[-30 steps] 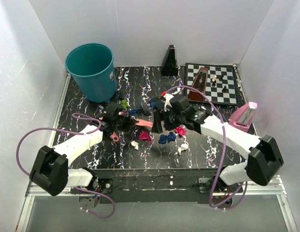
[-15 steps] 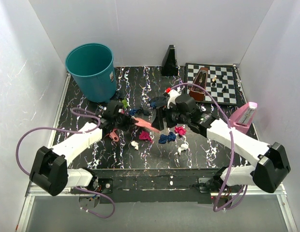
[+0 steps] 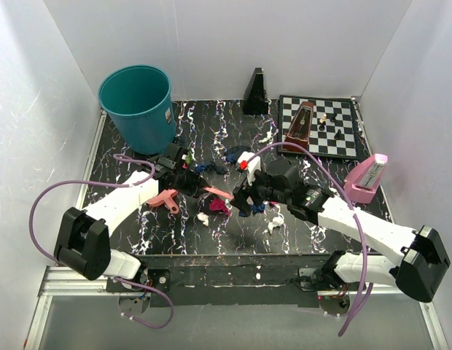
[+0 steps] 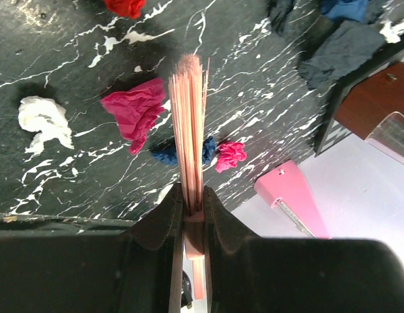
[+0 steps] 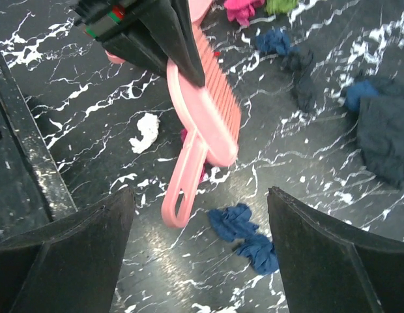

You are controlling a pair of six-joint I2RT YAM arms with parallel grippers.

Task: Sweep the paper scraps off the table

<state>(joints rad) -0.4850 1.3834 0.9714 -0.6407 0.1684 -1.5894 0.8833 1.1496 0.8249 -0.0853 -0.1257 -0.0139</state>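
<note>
My left gripper (image 3: pixel 185 178) (image 4: pixel 193 189) is shut on a pink brush (image 3: pixel 215 192) (image 4: pixel 189 117) (image 5: pixel 208 111), bristles low over the black marbled table (image 3: pixel 124 157). Paper scraps lie around it: magenta (image 3: pixel 219 206) (image 4: pixel 133 111), white (image 3: pixel 203 217) (image 4: pixel 42 120) (image 5: pixel 146 130), dark blue (image 4: pixel 168 154) (image 5: pixel 244 235), green (image 3: pixel 187 155), red (image 4: pixel 124 6). My right gripper (image 3: pixel 246 200) (image 5: pixel 201 195) is open and empty, hovering above the blue scraps (image 3: pixel 255 208) beside the brush handle. Another white scrap (image 3: pixel 275 221) lies near the front.
A teal bin (image 3: pixel 138 106) stands back left. A pink object (image 3: pixel 164 198) lies partly under my left arm. A chessboard (image 3: pixel 335 120) with a brown metronome (image 3: pixel 299 127), a black metronome (image 3: pixel 256 93) and a pink metronome (image 3: pixel 366 179) are at the back and right. White walls surround the table.
My right gripper has turned and risen slightly over the blue scraps, covering the magenta one. My left gripper has shifted slightly, still holding the brush.
</note>
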